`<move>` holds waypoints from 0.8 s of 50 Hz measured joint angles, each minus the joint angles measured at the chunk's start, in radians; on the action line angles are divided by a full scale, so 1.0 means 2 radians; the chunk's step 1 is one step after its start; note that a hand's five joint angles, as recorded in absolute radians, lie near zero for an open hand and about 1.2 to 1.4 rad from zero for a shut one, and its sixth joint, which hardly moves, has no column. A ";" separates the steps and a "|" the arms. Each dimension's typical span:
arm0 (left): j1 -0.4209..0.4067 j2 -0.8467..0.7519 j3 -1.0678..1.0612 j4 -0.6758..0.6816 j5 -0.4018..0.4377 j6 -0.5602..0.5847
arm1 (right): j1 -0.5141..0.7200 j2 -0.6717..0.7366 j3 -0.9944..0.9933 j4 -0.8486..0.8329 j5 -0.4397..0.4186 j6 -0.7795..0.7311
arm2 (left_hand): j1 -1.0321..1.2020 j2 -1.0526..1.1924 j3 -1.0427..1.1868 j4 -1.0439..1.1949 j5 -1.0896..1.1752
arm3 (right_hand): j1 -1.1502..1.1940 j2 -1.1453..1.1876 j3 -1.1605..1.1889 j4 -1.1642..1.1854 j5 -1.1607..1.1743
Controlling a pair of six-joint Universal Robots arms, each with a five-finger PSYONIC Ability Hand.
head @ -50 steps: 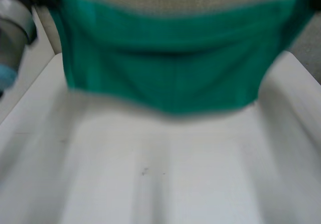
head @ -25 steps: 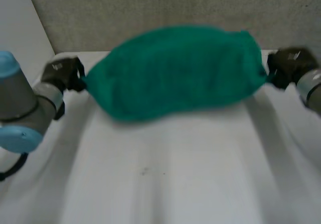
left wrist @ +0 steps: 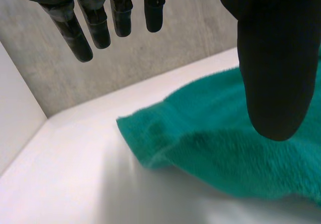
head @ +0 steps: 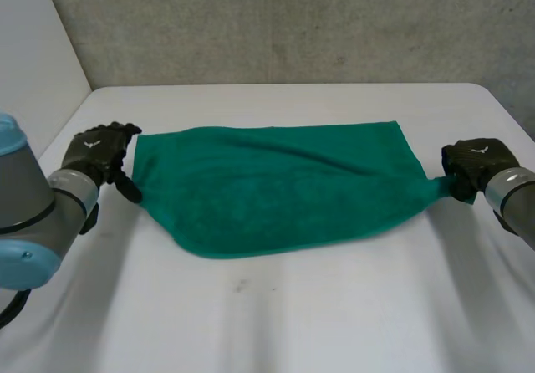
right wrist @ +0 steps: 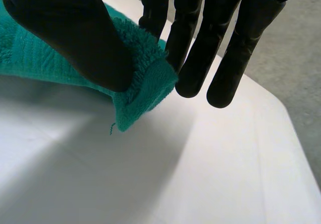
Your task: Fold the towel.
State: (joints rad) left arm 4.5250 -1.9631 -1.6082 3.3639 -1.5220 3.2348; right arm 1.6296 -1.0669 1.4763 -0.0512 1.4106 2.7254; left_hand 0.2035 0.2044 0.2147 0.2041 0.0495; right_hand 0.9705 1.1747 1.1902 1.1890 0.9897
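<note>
Lying spread on your counter [head: 276, 323], the green towel [head: 276, 189] runs between both hands. Your right hand [head: 472, 162] pinches one corner, thumb against fingers [right wrist: 190, 43]. Your left hand [head: 100, 151] sits at the opposite edge, fingers [left wrist: 96, 28] straight, released.

**Three cameras: one high, two on the wrists**

The head view looks down from behind and between the two arms onto the white table [head: 276, 323]. It faces the grey wall [head: 292, 30] at the far side and stands far enough back to take in the whole green towel [head: 284, 193]. The left wrist view sits close behind the left hand [left wrist: 273, 58], looking along its palm toward one towel corner and the same wall. The right wrist view sits close behind the right hand [right wrist: 75, 38], facing the opposite towel corner. All three views share towel and table.
</note>
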 measured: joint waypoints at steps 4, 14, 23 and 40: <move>-0.001 0.044 -0.033 0.000 0.000 0.000 | -0.007 -0.002 0.006 -0.011 0.003 0.002 | 0.000 0.000 0.000 0.000 0.000 | 0.000 0.000 0.000 0.000 0.000; -0.027 0.139 -0.164 0.001 0.006 0.002 | -0.010 -0.001 0.014 -0.016 0.004 0.003 | 0.000 0.000 0.000 0.000 0.000 | 0.000 0.000 0.000 0.000 0.000; -0.077 0.094 -0.188 0.007 0.019 0.001 | -0.009 -0.001 0.019 -0.016 0.002 0.002 | 0.037 0.038 0.031 0.039 0.029 | 0.000 0.000 0.000 0.000 0.000; -0.082 -0.049 -0.083 0.051 0.016 0.000 | -0.009 -0.003 0.032 -0.018 0.000 -0.004 | 0.328 0.313 0.307 0.305 0.293 | 0.000 0.000 0.000 0.000 0.000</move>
State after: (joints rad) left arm 4.3610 -2.0615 -1.7737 3.4668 -1.4890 3.2351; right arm 1.6123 -1.0719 1.5408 -0.0864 1.4109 2.7180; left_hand 0.8592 0.8307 0.8285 0.8142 0.6357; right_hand 0.9705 1.1747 1.1902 1.1890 0.9898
